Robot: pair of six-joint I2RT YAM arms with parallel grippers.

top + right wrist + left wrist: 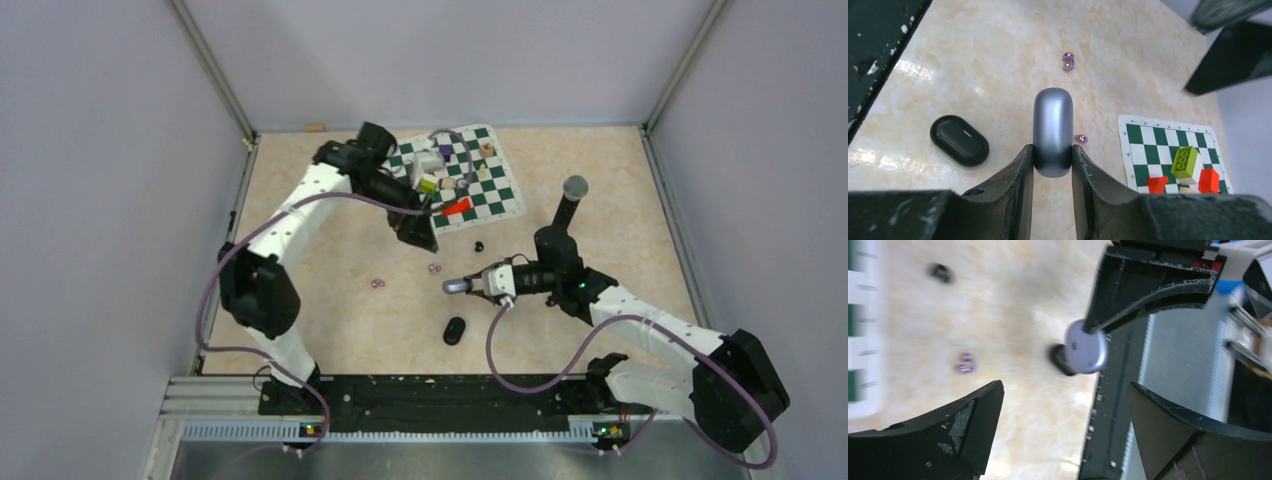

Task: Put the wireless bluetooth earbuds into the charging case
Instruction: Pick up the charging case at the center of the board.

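My right gripper [478, 286] is shut on a rounded silver-lavender charging case [456, 287] and holds it above the table; in the right wrist view the case [1052, 127] stands on edge between my fingers [1013, 175]. A closed black case [455, 330] lies on the table near it. Pale purple earbuds lie loose on the table [378, 283] [434, 268], and show in the right wrist view [1068, 61] [1080, 138]. One black earbud [480, 245] lies near the chessboard. My left gripper [420, 235] is open and empty above the table, jaws wide apart [1065, 395].
A green-and-white chessboard mat [505, 195] at the back holds several coloured blocks, among them a red one [456, 208]. The table is walled on three sides. A black rail [420, 395] runs along the near edge.
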